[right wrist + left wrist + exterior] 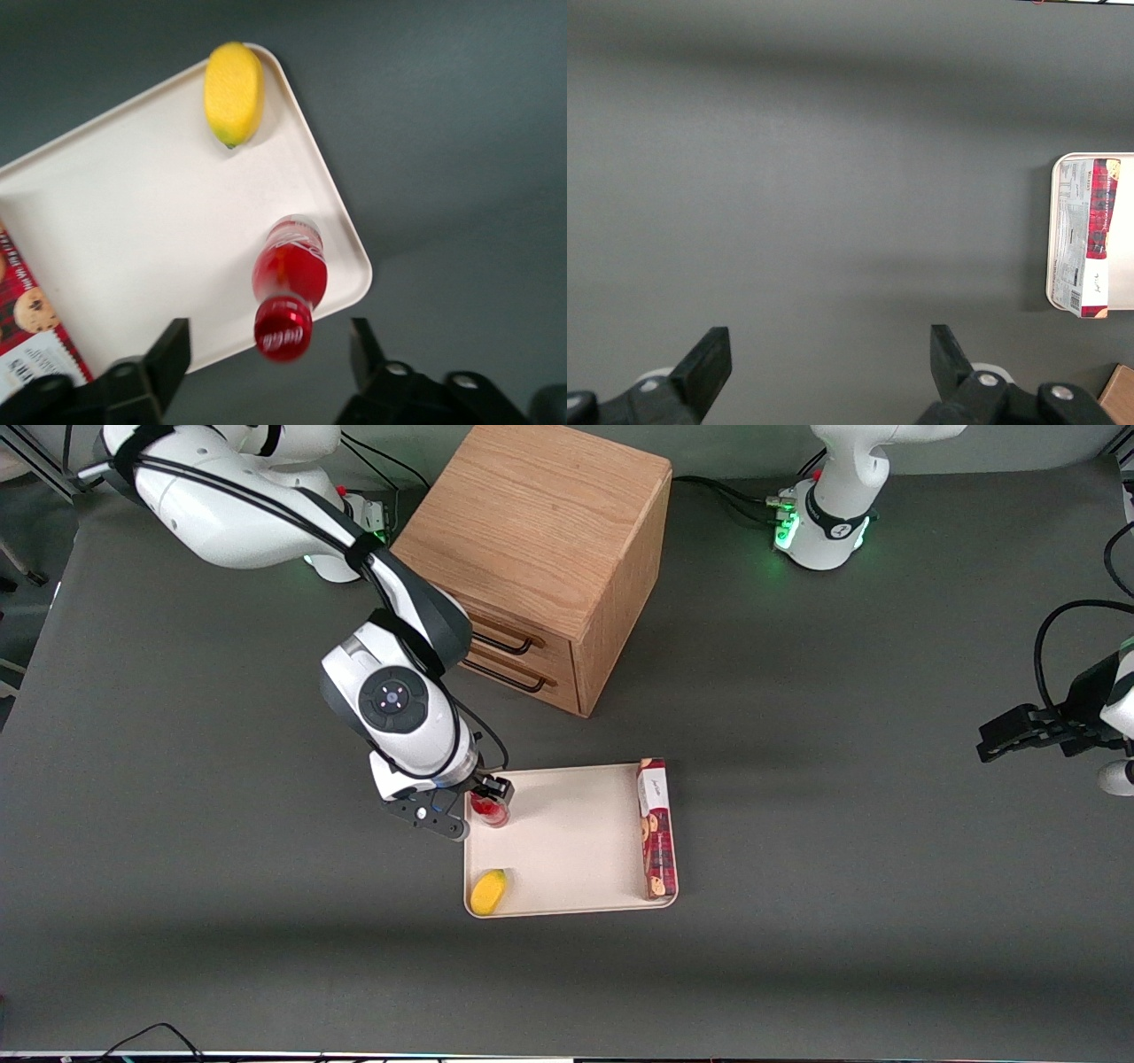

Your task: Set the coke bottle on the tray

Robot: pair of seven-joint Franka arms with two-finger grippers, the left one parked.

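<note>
The small red coke bottle (490, 809) stands upright on the cream tray (576, 841), in the corner toward the working arm's end and farther from the front camera. In the right wrist view I look down on its red cap and body (289, 274), close to the tray's rim (350, 232). My right gripper (483, 802) hovers over the bottle. In the right wrist view the gripper (268, 341) is open, with its fingers (173, 347) wide on either side of the cap and not touching it.
A yellow fruit (488, 891) lies in the tray's corner nearest the front camera, also in the right wrist view (234, 93). A long red biscuit box (656, 828) lies along the tray's edge toward the parked arm. A wooden drawer cabinet (540, 558) stands farther from the front camera.
</note>
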